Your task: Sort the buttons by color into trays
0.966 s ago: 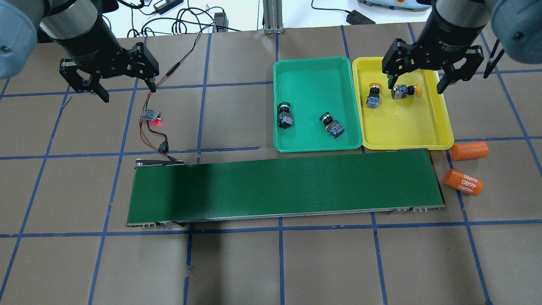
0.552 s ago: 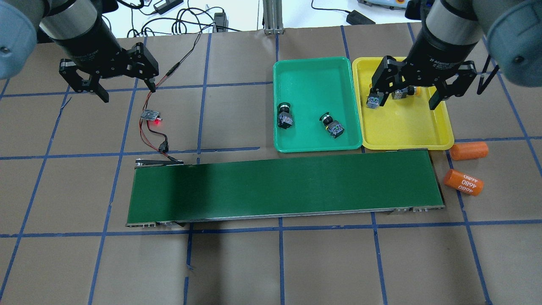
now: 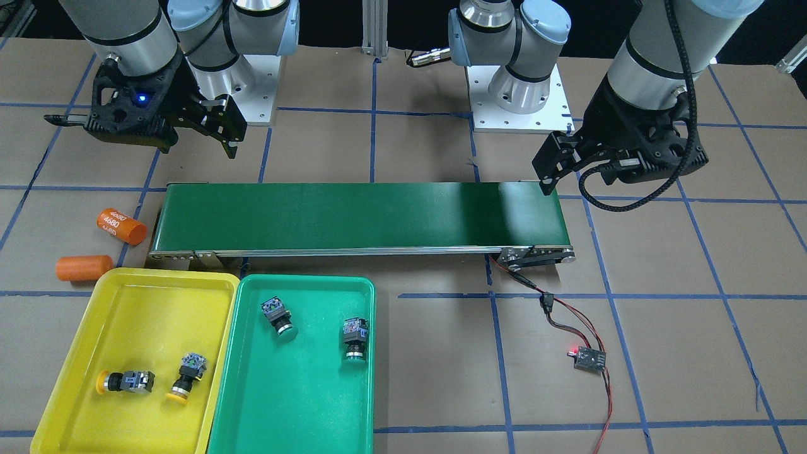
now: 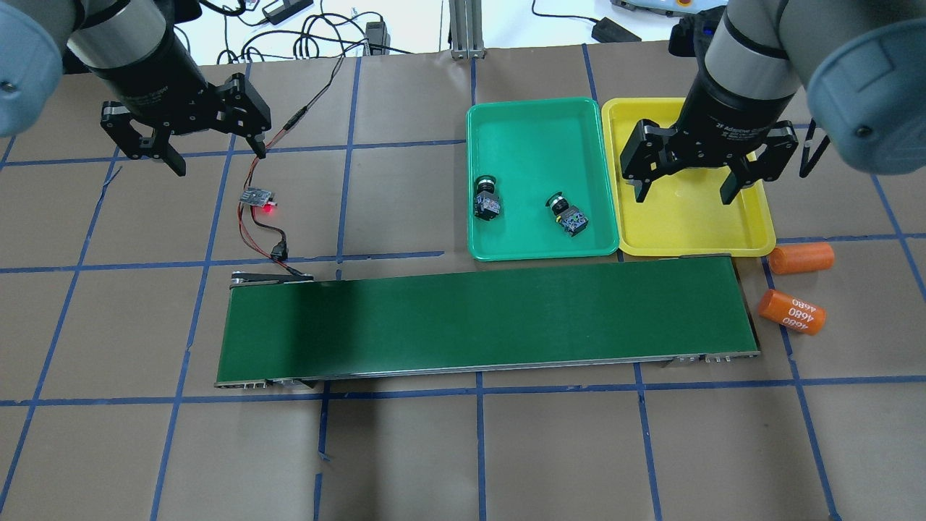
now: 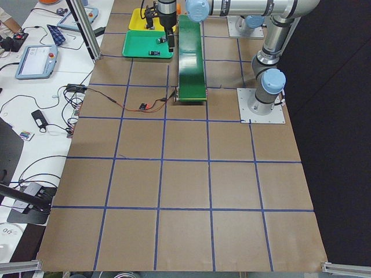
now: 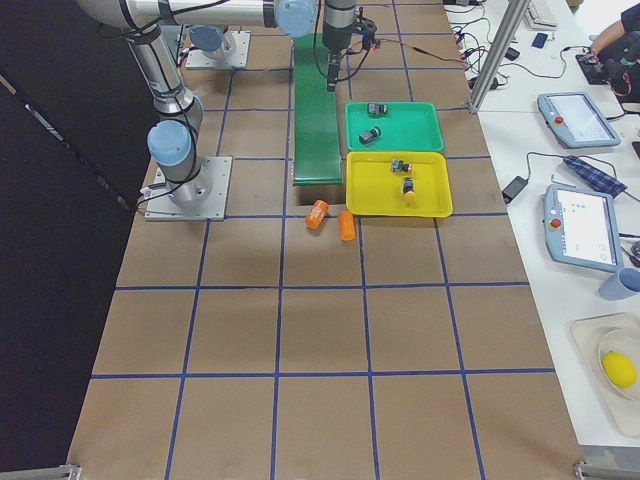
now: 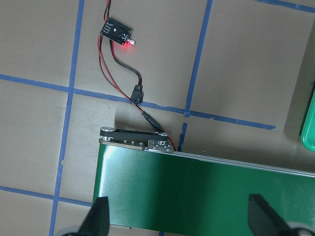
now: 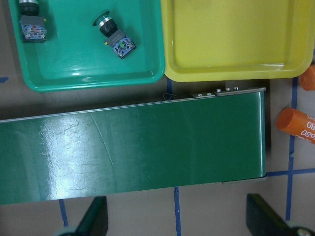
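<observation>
With yellow buttons (image 3: 126, 381) in the yellow tray (image 3: 145, 309) and green buttons (image 3: 354, 337) in the green tray (image 3: 302, 403) by the desk's (image 4: 405, 449) far edge, left pincer (image 4: 217, 161) and right pincer (image 4: 683, 195) hang released, empty, apparently finished.

Both arms look alike on my feeds: the left arm (image 3: 649, 63) and right arm (image 3: 120, 25) are brushed silver tubes joined by fat pale-blue joint caps (image 3: 547, 25), each standing on a square pale metal base plate (image 3: 555, 120) dotted with small screw holes. The left gripper (image 4: 220, 161) and right gripper (image 4: 683, 197) are matt black, angular, with silver pins at the pivots. White lettering (image 4: 731, 129), too small for me to read, rings the right wrist; a blue light (image 3: 144, 98) glows there too. A black ribbed cable (image 3: 615, 206) hangs by the left wrist.
</observation>
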